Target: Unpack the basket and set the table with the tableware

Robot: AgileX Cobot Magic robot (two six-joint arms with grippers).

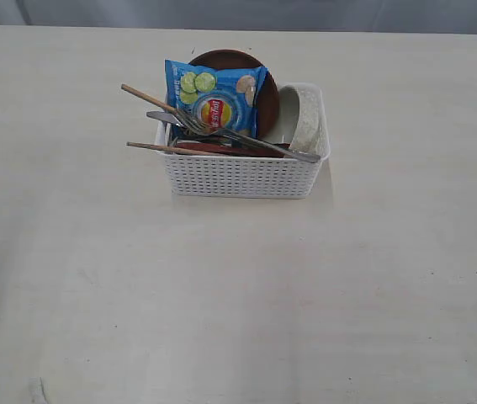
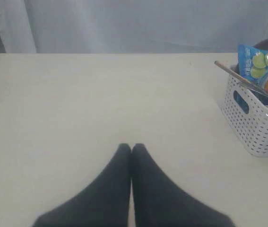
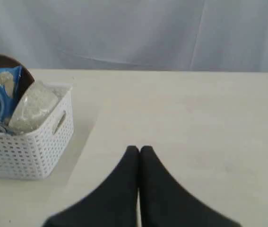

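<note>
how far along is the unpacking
Done: nothing; the table holds only the basket. In hand: nothing; left gripper and right gripper are shut and empty, away from the basket. Left: everything; fork, chopsticks, plate and bowl sit inside it.

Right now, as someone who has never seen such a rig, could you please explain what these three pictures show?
This is a robot with two arms, each ending in a pincer. One picture looks down on the table from a camera off the arms; neither arm shows there. The other two come from cameras on the wrists. The dark wedge in each is that arm's own left pincer or right pincer, both shut and holding nothing. The white basket stands on the table, fully packed: a blue chip bag, a brown plate behind it, an off-white bowl on its edge, and a fork and chopsticks sticking out.
</note>
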